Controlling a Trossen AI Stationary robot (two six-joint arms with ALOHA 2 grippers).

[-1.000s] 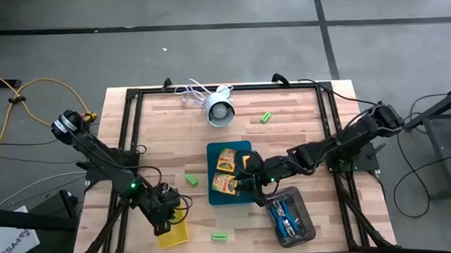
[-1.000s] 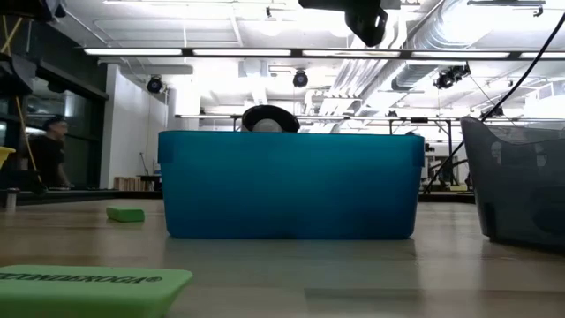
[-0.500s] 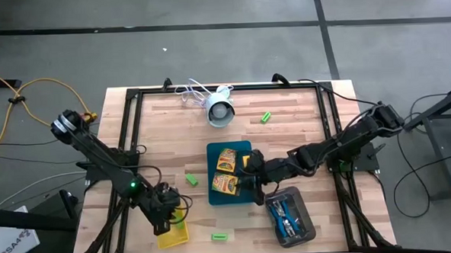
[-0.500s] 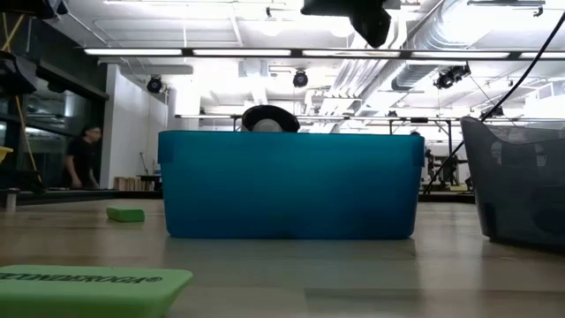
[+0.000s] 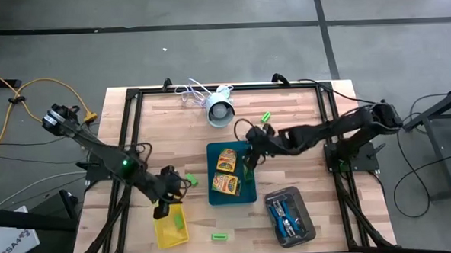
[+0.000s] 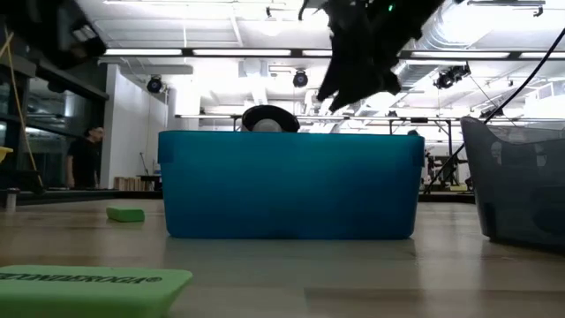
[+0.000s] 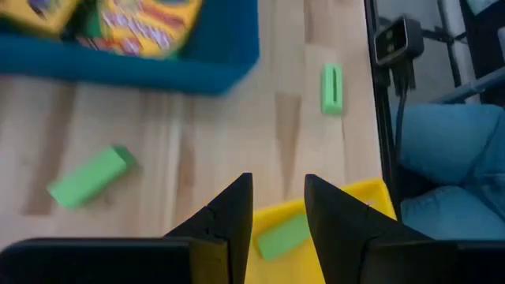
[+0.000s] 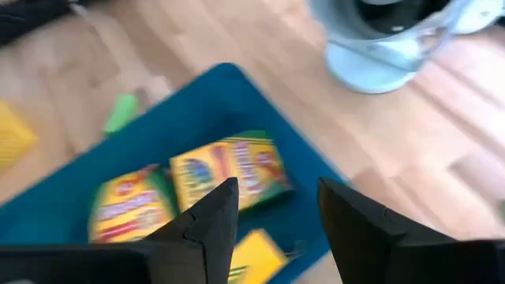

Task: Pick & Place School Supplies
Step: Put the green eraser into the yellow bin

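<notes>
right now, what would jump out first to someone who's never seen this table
The teal tray at the table's middle, holding yellow-orange printed boxes, draws the eye first, with the right gripper open above its edge. Toward the near left, the left gripper stands open over the yellow tray, where a green block lies. More green blocks are scattered on the wood, and a grey tray of blue-handled tools sits near right.
</notes>
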